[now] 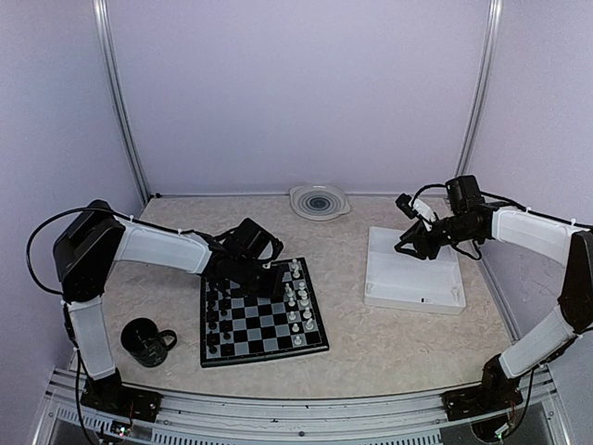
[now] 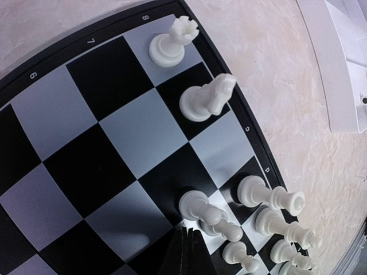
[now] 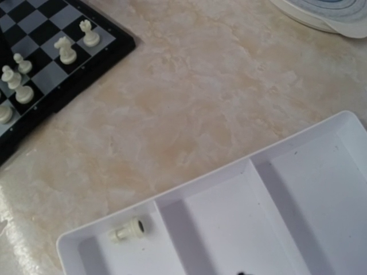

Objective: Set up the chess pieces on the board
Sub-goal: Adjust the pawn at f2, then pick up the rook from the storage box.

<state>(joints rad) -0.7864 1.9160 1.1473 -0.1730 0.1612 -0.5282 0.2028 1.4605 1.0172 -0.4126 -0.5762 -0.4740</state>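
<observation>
The board [image 1: 262, 326] lies left of centre. White chess pieces [image 1: 295, 301] stand along its right side and black ones [image 1: 216, 315] along its left. My left gripper [image 1: 276, 281] hovers low over the board's far right part. In the left wrist view its fingertips [image 2: 192, 238] are pressed together and empty, just beside a white pawn [image 2: 200, 207]. A white rook [image 2: 172, 43] and a white knight [image 2: 206, 97] stand near the board's [image 2: 86, 143] corner. My right gripper [image 1: 410, 245] hangs over the tray's far left. A white piece [image 3: 129, 230] lies on its side in a tray compartment.
The white compartment tray [image 1: 412, 283] sits at the right and also shows in the right wrist view [image 3: 229, 212]. A black mug [image 1: 145, 340] stands left of the board. A pale round dish [image 1: 320, 200] sits at the back wall.
</observation>
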